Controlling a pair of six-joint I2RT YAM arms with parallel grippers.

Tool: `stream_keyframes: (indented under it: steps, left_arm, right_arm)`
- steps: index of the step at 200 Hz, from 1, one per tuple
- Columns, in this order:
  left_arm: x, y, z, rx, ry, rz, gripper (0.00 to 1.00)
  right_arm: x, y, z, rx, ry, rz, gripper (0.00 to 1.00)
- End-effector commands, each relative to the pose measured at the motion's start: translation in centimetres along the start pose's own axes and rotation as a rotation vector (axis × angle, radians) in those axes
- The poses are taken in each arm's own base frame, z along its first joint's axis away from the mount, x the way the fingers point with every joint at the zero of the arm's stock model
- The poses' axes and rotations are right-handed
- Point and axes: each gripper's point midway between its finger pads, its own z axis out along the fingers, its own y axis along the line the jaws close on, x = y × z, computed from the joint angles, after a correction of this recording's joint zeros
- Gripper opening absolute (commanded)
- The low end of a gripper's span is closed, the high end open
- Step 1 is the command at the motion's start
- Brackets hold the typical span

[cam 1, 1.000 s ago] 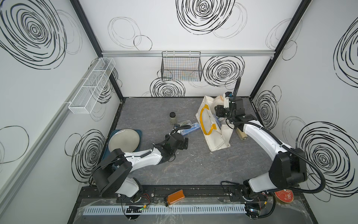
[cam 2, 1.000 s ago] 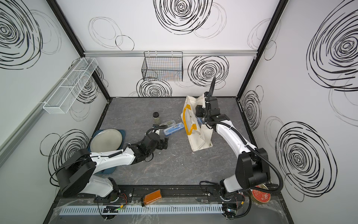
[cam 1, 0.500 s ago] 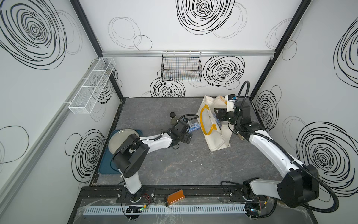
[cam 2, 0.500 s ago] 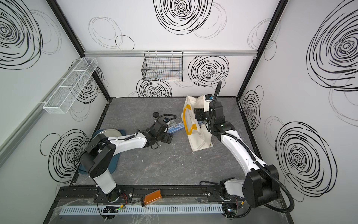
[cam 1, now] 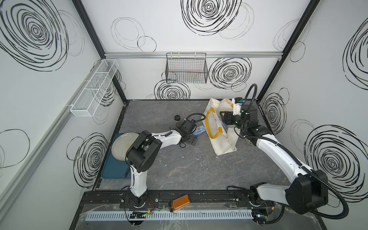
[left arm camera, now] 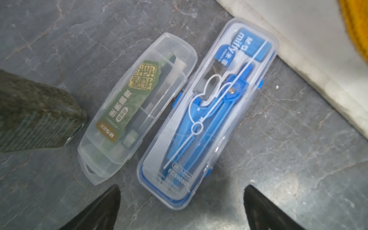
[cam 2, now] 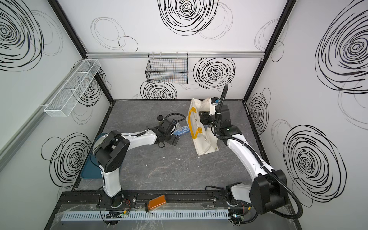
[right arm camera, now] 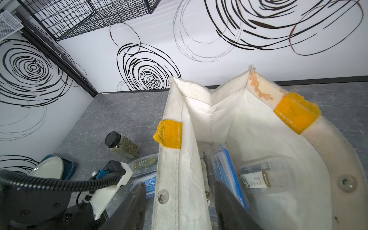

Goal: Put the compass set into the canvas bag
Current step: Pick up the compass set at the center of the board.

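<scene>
Left gripper (left arm camera: 182,189) spread wide, empty; blue compass set (left arm camera: 207,111) lies flat just ahead of it. Right gripper (right arm camera: 180,191) straddles canvas bag (right arm camera: 258,123) wall; clamped or not, unclear.

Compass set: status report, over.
Left gripper open, facing compass set on table beside canvas bag. Right gripper straddling bag's wall. Green-labelled case lies tight alongside set.

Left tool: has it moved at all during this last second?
Yes. The left tool has pushed away from the grey plate, toward the canvas bag.
</scene>
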Motion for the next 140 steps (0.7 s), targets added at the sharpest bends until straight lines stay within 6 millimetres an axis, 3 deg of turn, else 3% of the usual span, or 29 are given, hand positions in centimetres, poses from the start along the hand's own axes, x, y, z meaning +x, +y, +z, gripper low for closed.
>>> stream_keyframes:
  steps: [1,77,140]
  left_arm:
    - [-0.6,-0.3,0.7,0.034,0.011,0.033,0.99]
    - [-0.1,-0.9,2.8,0.076,0.091,0.062,1.00]
    - [2.7,-1.3,2.9,0.091,0.216,0.089,0.81]
  right_arm:
    - [-0.9,0.8,-0.6,-0.028,-0.041,0.006,0.58]
    - [-1.0,0.9,-0.6,-0.027,-0.045,0.002,0.58]
    - [-1.1,1.0,-0.6,-0.030,-0.046,0.000,0.58]
